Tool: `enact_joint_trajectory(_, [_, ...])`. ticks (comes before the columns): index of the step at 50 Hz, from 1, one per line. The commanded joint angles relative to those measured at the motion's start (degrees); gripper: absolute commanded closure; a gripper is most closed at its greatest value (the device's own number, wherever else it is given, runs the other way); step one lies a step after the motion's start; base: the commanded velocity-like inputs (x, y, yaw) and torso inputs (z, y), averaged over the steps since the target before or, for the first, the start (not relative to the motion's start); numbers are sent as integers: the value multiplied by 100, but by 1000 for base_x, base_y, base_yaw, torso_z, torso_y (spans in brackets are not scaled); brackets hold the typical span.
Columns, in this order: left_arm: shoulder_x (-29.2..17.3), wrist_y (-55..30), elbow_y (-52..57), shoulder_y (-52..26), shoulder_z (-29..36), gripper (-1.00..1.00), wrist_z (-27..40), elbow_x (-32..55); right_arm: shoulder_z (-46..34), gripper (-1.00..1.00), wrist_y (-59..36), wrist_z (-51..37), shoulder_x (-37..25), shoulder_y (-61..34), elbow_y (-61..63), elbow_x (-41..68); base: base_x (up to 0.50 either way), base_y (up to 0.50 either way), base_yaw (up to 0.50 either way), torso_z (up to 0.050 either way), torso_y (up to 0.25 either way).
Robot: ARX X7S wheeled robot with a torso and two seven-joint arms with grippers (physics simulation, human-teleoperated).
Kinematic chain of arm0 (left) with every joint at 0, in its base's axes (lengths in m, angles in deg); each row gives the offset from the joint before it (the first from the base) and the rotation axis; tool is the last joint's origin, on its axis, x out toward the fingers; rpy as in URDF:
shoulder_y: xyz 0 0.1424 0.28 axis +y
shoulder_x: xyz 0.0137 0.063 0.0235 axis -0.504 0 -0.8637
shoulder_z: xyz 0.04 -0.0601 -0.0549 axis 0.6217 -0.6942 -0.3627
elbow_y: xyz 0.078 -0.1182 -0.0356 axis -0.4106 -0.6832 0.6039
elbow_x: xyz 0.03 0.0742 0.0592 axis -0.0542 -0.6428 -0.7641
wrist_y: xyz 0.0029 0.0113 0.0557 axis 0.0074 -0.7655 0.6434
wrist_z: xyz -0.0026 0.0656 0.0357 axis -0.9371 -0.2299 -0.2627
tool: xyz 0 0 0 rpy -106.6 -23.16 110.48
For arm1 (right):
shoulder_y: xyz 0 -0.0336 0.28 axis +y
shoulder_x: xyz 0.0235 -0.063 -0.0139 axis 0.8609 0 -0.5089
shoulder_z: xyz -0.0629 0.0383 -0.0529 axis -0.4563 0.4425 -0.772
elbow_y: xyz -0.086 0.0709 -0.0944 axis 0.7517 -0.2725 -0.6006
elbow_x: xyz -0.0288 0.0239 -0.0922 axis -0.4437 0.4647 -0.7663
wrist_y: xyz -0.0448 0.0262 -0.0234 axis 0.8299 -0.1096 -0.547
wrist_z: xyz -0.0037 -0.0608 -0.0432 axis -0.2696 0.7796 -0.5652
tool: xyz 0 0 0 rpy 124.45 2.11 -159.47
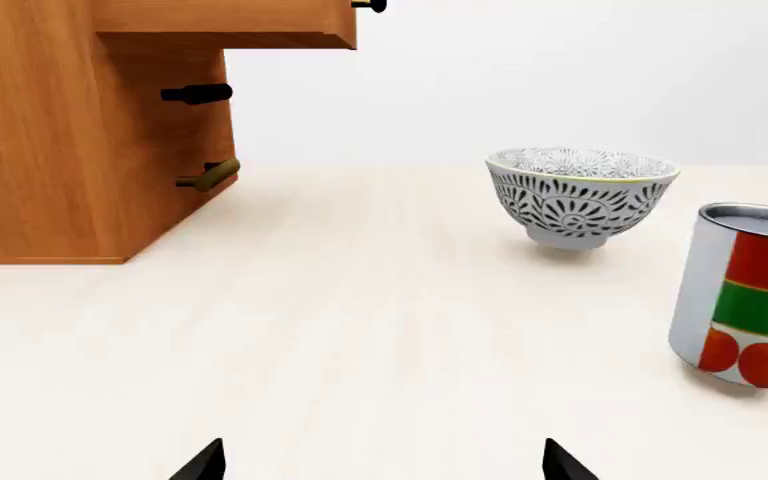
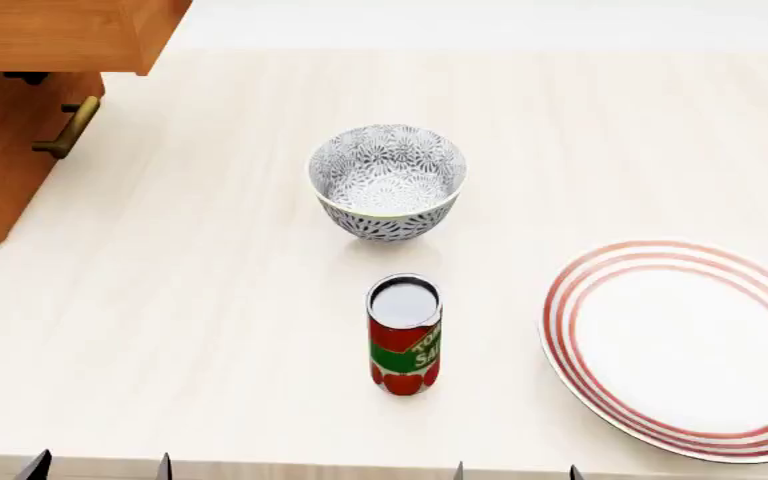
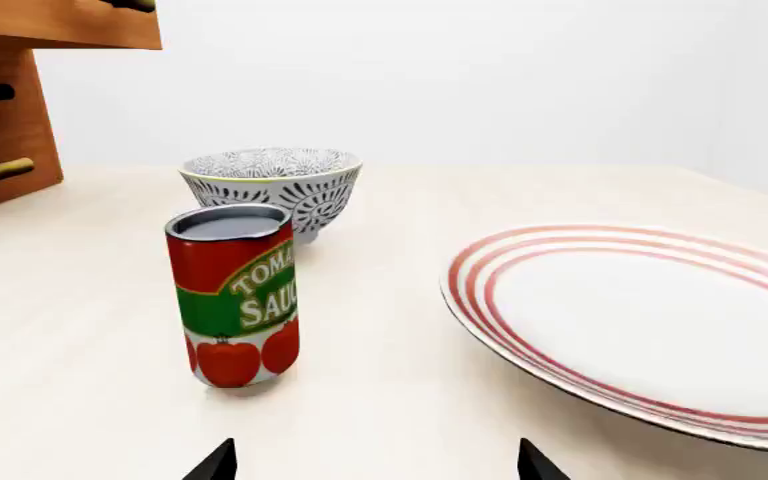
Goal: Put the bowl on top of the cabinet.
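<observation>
Bowl [image 2: 387, 180] upright on the table [image 2: 197, 300], apart from the cabinet [image 2: 11, 120].
Left gripper [image 1: 384, 462] and right gripper [image 3: 376, 462] both spread, empty, at the table's near edge.

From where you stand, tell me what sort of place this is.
Probably a simulated kitchen or dining tabletop: a pale wooden table bearing a patterned bowl, a tomato sauce can and a red-ringed plate, with a wood cabinet at one corner. Walls are blank white.

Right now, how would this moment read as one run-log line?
phase: pre-grasp | bowl: upright on table, untouched | cabinet: far left, top out of view | left gripper: open | right gripper: open | tomato can: before bowl
</observation>
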Motion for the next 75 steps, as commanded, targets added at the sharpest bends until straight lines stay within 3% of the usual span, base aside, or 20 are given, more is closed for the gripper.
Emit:
enact_joint_trajectory(1, [-89,15,7,-1,103,-100,123,77,-106,-100,15,-121,-84,-4,-21,102,0,0,0,0,0])
enact_joint_trajectory(8, [-262,-166,164,50,326,-100,136,260,-271,-100,0,-283,-221,-21,-53,219,0,0,0,0,0])
enact_joint_trajectory(10, [-300,-112,238,87,387,-100,379,-35,-297,-100,2,-313,-247,-25,-65,247,0,0,0,0,0])
enact_joint_trajectory(21, [-400,76,209,20,266,-100,528,301,-251,-100,8,-651,-342,184,157,372,0,0,0,0,0])
enact_joint_trajectory(26, [-475,-119,684,195,350,-100,521,356,-285,-100,39,-739,-365,206,299,418,0,0,0,0,0])
enact_joint_trajectory(42, [-790,-1969,4234,241,479,-100,765,146,-460,-100,-1664,-1057,-693,305,3590,131,0,0,0,0,0])
enact_joint_trajectory(50, [-850,-2739,5472,-1,376,-100,845,295,-402,-100,-2262,-1233,-707,198,4539,152,0,0,0,0,0])
enact_joint_trajectory(66, [-977,-3311,5924,-208,273,-100,959,489,-549,-100,-2450,-1407,-944,135,4802,-144,7,0,0,0,0])
enact_joint_trajectory(75, [-1087,-3352,5984,-259,306,-100,1114,611,-610,-100,-2441,-1471,-1016,133,4775,-225,451,0,0,0,0])
